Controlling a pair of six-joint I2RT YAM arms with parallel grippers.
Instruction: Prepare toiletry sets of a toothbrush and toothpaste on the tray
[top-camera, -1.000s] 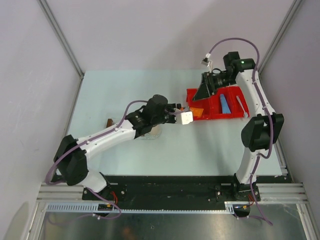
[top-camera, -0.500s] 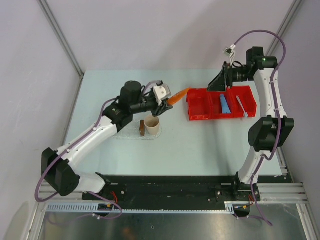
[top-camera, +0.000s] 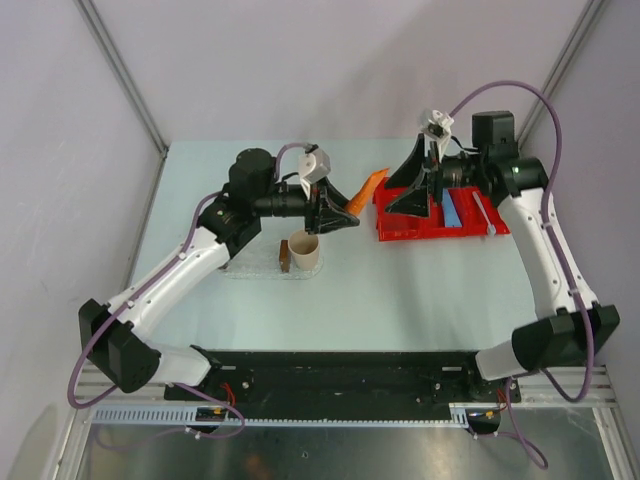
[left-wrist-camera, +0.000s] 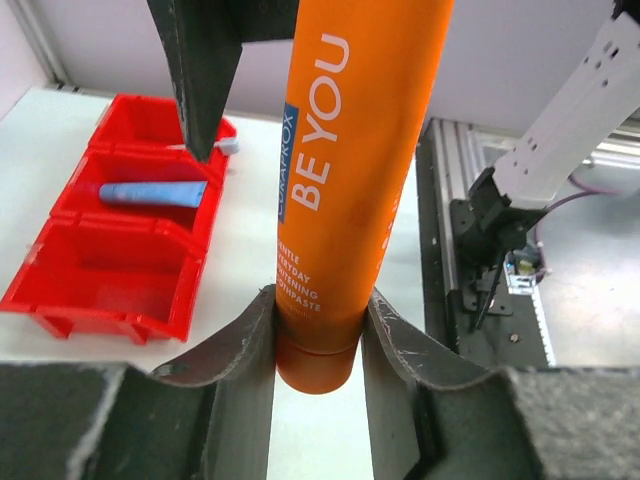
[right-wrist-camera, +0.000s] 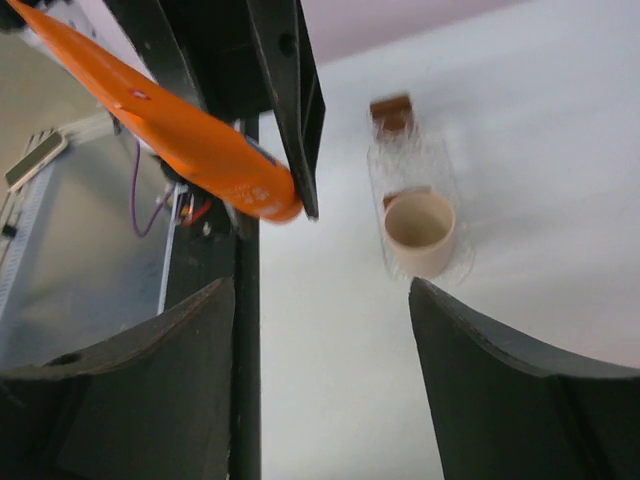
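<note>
An orange wedge-shaped toothpaste tube is held by its cap end, pinched between the narrowed fingers of the left gripper. It is carried in the air between a beige cylindrical cup and a red divided plastic bin. The cup is seen at the right end of a clear oval plastic tray, beside a brown-ended clear rack. A blue wedge-shaped toothpaste tube is shown lying in the bin's middle compartment, and a pale translucent toothbrush in its right one. The right gripper is poised over the bin's left end, fingers spread wide, nothing held.
</note>
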